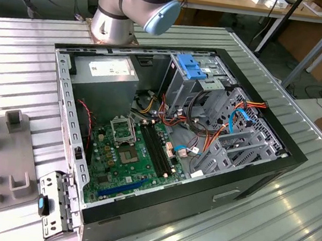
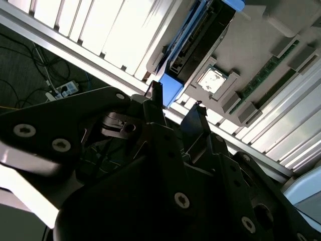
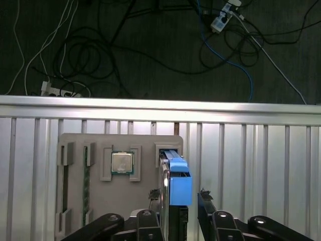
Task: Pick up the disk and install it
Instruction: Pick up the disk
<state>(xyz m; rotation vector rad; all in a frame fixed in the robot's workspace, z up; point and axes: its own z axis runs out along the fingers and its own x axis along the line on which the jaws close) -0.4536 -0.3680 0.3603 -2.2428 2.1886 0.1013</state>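
The disk [image 3: 179, 183] stands on edge in a slot of the grey tray [image 3: 75, 143], near a square chip [image 3: 122, 162]. In both wrist views the claw [image 3: 179, 193] is spread, one finger on each side of the disk, with a small gap at each side. The tray lies near the table [image 3: 251, 165] edge, with cables [image 3: 100, 50] on the floor beyond. The exterior view adds the open computer case [image 1: 197, 203] mid-table, close beside the tray at that view's left.
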